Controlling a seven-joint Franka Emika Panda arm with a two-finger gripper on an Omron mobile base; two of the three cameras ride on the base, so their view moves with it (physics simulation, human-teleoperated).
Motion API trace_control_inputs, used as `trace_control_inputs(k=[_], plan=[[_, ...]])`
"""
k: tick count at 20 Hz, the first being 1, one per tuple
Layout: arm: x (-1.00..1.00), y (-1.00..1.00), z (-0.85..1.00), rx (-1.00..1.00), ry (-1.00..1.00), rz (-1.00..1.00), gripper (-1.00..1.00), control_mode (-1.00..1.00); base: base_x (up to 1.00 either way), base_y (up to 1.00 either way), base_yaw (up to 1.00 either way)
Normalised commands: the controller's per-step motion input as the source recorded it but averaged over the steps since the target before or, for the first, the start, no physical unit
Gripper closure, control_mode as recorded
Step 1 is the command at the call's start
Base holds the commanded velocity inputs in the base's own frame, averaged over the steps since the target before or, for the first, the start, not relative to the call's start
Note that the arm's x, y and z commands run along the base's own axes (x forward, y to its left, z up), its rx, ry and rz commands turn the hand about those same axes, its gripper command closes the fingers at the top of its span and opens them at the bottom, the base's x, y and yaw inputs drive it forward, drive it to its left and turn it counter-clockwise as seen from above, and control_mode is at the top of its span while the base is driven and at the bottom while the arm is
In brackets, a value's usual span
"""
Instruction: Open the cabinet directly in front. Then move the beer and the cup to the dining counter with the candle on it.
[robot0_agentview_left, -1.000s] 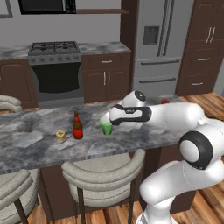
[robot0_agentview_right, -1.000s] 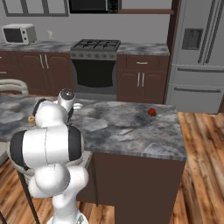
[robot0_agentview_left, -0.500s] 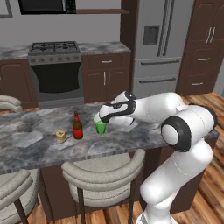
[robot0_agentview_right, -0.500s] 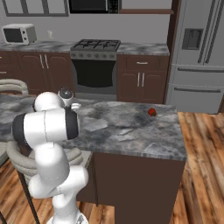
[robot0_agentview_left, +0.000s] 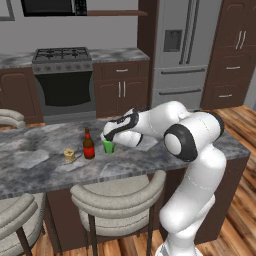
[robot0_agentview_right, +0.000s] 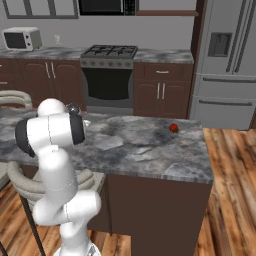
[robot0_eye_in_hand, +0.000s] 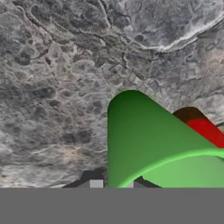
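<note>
On the dining counter (robot0_agentview_left: 40, 172) the green cup (robot0_agentview_left: 108, 147) stands upright just right of the beer (robot0_agentview_left: 89, 144), with its base at or barely above the stone. My gripper (robot0_agentview_left: 108, 140) comes down on the cup from above and is shut on it. The pale yellow candle (robot0_agentview_left: 69, 155) sits left of the beer. In the hand view the cup (robot0_eye_in_hand: 144, 144) rises large between my fingertips (robot0_eye_in_hand: 93, 184), and the beer (robot0_eye_in_hand: 202, 127) with its red label peeks out behind it, over the marbled counter (robot0_eye_in_hand: 52, 65). The cabinet is in view.
Cream round-backed stools (robot0_agentview_left: 117, 192) stand along the counter's near side. A small red round thing (robot0_agentview_right: 173, 128) lies on the counter's (robot0_agentview_right: 140, 150) far right part. Behind are the stove (robot0_agentview_left: 62, 80), low cabinets and a steel fridge (robot0_agentview_left: 182, 55).
My gripper has carried the cup leftward along the counter, closer to the beer, and the arm has stretched further left. The beer and candle have not moved.
</note>
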Motion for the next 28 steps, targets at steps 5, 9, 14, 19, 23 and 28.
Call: trace_control_inputs(k=[5,9,14,19,23,28], plan=[[0.25,-0.25,-0.69,0.00,-0.10,0.02,1.00,-1.00,0.00,0.00,0.00],[0.14,-0.44,-0.62,0.00,-0.08,0.01,1.00,-1.00,0.00,0.00,0.00],[0.21,-0.29,-0.65,0.00,-0.07,0.01,1.00,-1.00,0.00,0.00,0.00],[0.06,-0.15,-0.57,0.00,-0.05,0.02,1.00,-1.00,0.00,0.00,0.00],[0.00,0.00,-0.14,0.00,0.00,0.00,-1.00,-1.00,0.00,0.00,0.00],[-0.13,0.00,0.00,0.00,0.00,0.00,-1.00,-1.00,0.00,0.00,0.00]])
